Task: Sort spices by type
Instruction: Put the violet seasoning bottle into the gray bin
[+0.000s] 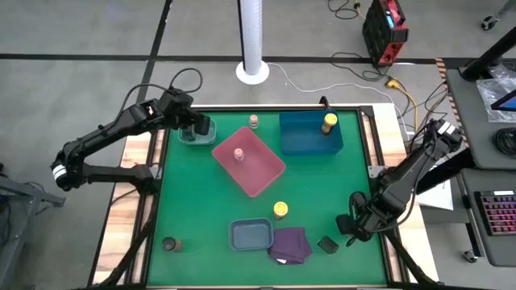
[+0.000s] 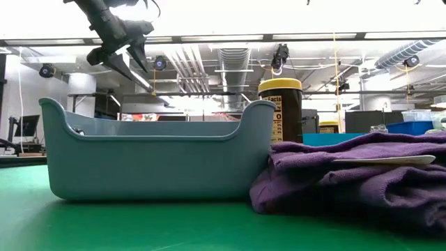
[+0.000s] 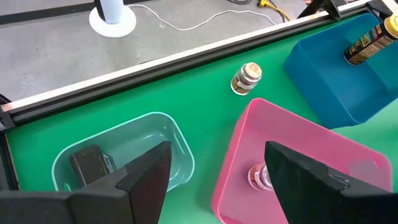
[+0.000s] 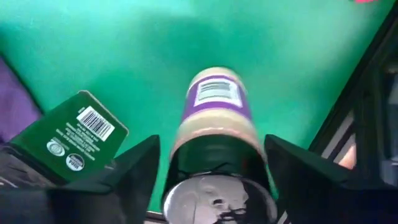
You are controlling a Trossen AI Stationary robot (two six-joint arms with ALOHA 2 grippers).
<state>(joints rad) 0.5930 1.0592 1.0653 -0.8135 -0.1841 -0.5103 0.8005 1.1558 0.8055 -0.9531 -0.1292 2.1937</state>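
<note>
High view, left to right. Left gripper [image 1: 196,129] — above the teal tray [image 1: 187,138] at the far left of the green mat, fingers spread with nothing between them; a dark box [image 3: 89,164] lies inside the tray. Dark jar [image 1: 169,244] at the near left corner. Pink tray [image 1: 260,173] at centre holds one pale pink jar [image 1: 239,154]; a second pink jar [image 1: 254,121] stands beyond it. Grey tray [image 1: 250,234] with purple cloth [image 1: 290,244] beside it; a yellow jar [image 1: 280,210] just behind. Blue tray [image 1: 305,137] holds another yellow jar [image 1: 329,122]. Green-labelled dark box [image 1: 327,244] beside the cloth. Right gripper [image 1: 353,225] — near right, fingers flanking a purple-labelled jar [image 4: 214,134], whether clamped cannot be told.
</note>
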